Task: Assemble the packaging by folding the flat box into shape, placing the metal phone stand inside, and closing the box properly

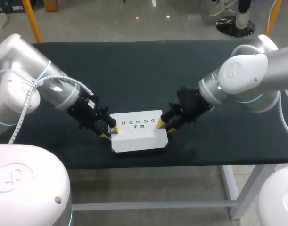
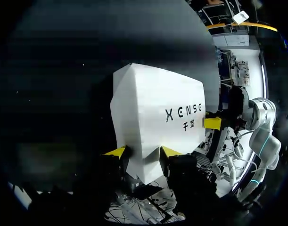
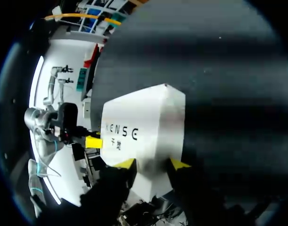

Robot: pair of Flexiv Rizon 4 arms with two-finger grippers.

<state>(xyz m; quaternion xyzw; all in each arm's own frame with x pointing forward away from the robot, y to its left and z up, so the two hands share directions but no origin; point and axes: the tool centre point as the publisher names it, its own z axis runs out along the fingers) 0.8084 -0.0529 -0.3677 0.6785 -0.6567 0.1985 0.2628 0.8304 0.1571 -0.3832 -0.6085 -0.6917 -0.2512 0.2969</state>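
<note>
**Both arms holding the box, head and wrist views.** A dark table point(image 1: 134, 61) carries the work near its front edge. The left arm point(image 1: 26, 89) and the right arm point(image 1: 247, 75) come in from opposite sides and meet at the white box point(image 1: 136, 133). The box lies on the table between them, printed face up, folded into a shallow body that looks closed on top.

The left gripper point(image 1: 110, 132) pinches the box's left end. In its wrist view the tapered end sits between the yellow fingertips point(image 2: 116, 151), one on each side and both touching the card. The right gripper point(image 1: 165, 126) is clamped in the same way on the opposite end.

The opposed holds probably brace the box, so that neither end lifts or slides while the end flaps are seated. This suggests the closing step is in hand.

The metal phone stand shows in no view, so whether it is inside the box cannot be told. Thin card held this way is likely to dent under a hard squeeze.
</note>
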